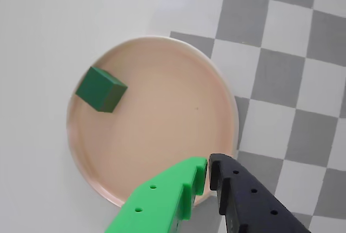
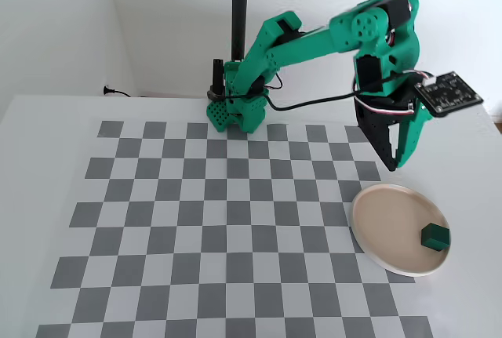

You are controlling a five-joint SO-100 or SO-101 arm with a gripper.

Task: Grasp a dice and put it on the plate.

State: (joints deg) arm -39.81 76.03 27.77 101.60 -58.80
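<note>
The dice (image 1: 101, 89) (image 2: 434, 235) is a small dark green cube lying on the plate (image 1: 162, 135) (image 2: 388, 224), near its left rim in the wrist view and near its right edge in the fixed view. The plate is round and pale pinkish-beige, at the right edge of the checkered mat. My gripper (image 1: 208, 169) (image 2: 394, 166) hangs above the plate's far rim, well clear of the dice. Its green finger (image 1: 178, 190) and black finger (image 1: 243, 195) are pressed together with nothing between them.
A grey and white checkered mat (image 2: 227, 220) covers the white table. The arm's green base (image 2: 235, 110) stands at the mat's far edge beside a black pole (image 2: 239, 9). A white wall runs behind.
</note>
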